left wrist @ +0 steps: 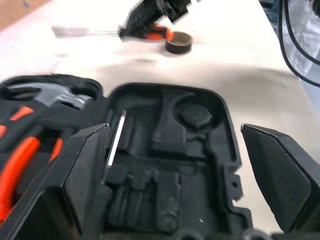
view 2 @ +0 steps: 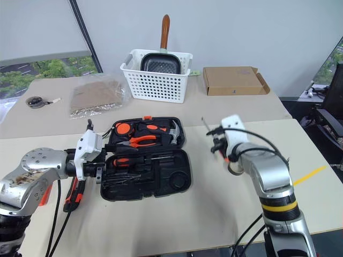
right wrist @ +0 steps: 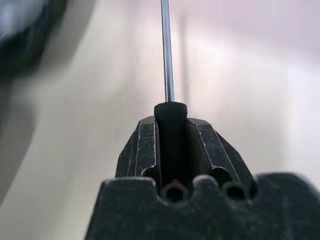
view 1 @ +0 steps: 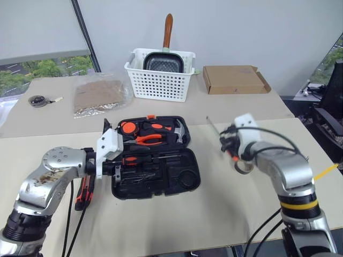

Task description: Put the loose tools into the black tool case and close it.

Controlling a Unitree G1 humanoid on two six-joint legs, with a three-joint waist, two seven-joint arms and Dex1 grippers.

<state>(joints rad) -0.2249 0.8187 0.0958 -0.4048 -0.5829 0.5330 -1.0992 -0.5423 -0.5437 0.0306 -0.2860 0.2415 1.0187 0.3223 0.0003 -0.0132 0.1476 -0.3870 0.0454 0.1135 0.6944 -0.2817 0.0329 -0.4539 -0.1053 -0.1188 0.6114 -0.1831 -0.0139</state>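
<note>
Left claw (view 1: 119, 160): fingers spread fully wide, holding nothing; it hovers at the near-left edge of the black tool case (view 1: 182, 176).
Knife: orange-black utility knife (view 1: 84, 193) lies on the counter (view 1: 177, 225) just behind and below the left claw, beside its arm.
Case: open flat, directly ahead of the left claw; hammer (view 1: 179, 130) and orange-handled pliers (view 1: 147, 139) sit in the far half, several near recesses appear vacant.
Right claw (right wrist: 170, 132): clamped on a screwdriver (view 1: 225, 140) by the black part of its handle, shaft pointing straight ahead of the fingers, raised off the counter, well right of the case.
Tape: small grey tape roll (left wrist: 178, 42) rests on the counter just under the right claw.
Risk: the grip sits near the handle's end, so the screwdriver could pivot or slip during carry; the long shaft could strike the case rim and miss its recess.
</note>
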